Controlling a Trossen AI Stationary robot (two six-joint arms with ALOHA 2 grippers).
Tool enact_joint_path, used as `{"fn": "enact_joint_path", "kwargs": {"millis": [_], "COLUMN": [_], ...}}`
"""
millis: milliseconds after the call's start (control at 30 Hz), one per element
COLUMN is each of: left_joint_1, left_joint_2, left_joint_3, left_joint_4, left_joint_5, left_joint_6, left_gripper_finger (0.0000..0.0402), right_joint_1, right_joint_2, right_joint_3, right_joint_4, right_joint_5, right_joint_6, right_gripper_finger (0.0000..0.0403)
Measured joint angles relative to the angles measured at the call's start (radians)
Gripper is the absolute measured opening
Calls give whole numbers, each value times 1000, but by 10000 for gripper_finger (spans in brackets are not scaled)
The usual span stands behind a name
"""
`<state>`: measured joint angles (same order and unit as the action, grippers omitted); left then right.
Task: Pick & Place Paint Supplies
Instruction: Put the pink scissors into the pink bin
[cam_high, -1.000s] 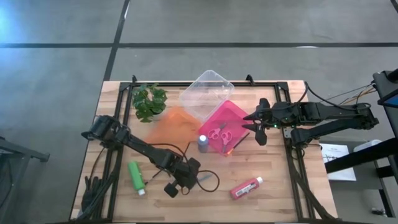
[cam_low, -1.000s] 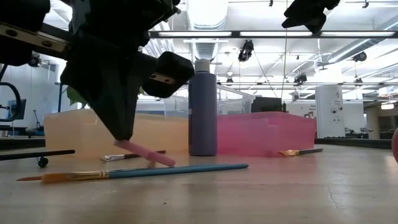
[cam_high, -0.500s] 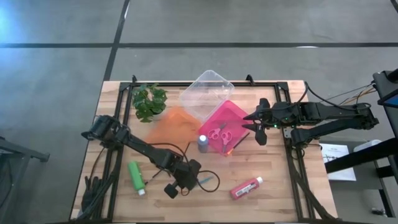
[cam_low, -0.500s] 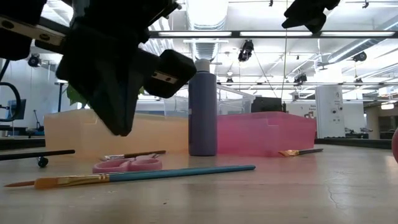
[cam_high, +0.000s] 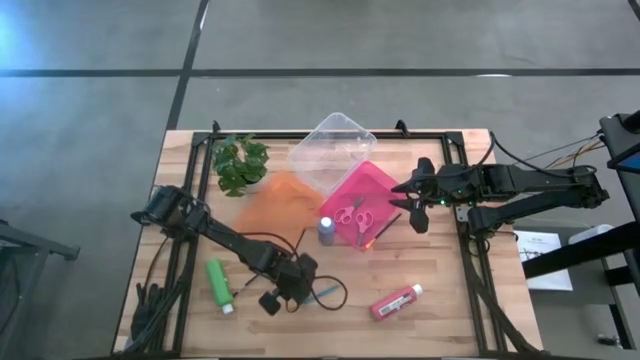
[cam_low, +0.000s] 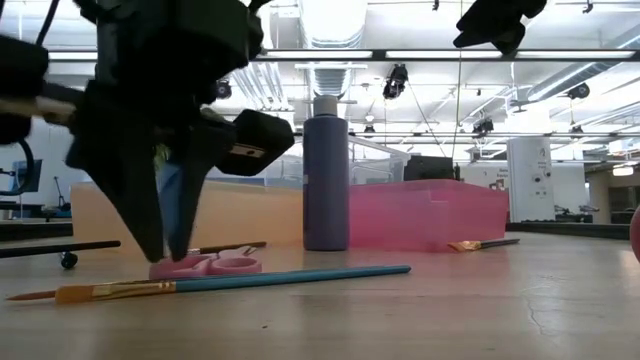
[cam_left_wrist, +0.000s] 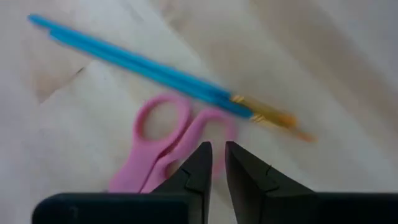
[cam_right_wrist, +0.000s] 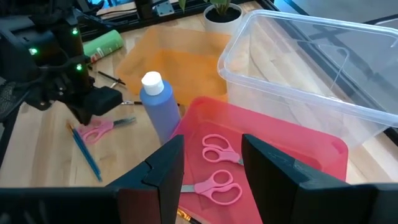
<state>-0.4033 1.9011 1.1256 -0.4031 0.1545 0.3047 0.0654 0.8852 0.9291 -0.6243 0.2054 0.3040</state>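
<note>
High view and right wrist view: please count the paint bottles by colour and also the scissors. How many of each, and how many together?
Green paint bottle: 1
Red paint bottle: 1
Blue-purple paint bottle: 1
Pink scissors: 3, two in the pink tray at and, one on the table at
Total: 6

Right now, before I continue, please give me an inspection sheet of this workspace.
Surface: wooden table, flat.
Job's things: pink scissors and blue paintbrush lying on the table; green bottle and red bottle lying; blue-purple bottle upright; two scissors in the pink tray.
Clutter: leafy plant, orange tray, clear tray.
Grippers: left gripper over the scissors, slightly open; right gripper open above the pink tray.
Cables: black loop beside the left gripper.
Surroundings: grey floor.
</note>
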Motion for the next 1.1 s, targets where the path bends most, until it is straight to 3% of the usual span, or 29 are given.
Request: {"fn": "enact_joint_path", "kwargs": {"millis": [833, 1100], "left_joint_1": [-36, -34], "left_joint_2": [-2, -2], "left_joint_3": [0, 3], "left_joint_4": [34, 62], "left_joint_5": [5, -52], "left_joint_6": [13, 13], "left_gripper_finger": [57, 57], "right_joint_1": [0, 0], "right_joint_2": [0, 0], "right_joint_3": [-1, -2], "right_joint_4": [-2, -3], "right_joint_5": [6, 7], "right_joint_6": [11, 11], "right_gripper_finger": [157, 157]}}
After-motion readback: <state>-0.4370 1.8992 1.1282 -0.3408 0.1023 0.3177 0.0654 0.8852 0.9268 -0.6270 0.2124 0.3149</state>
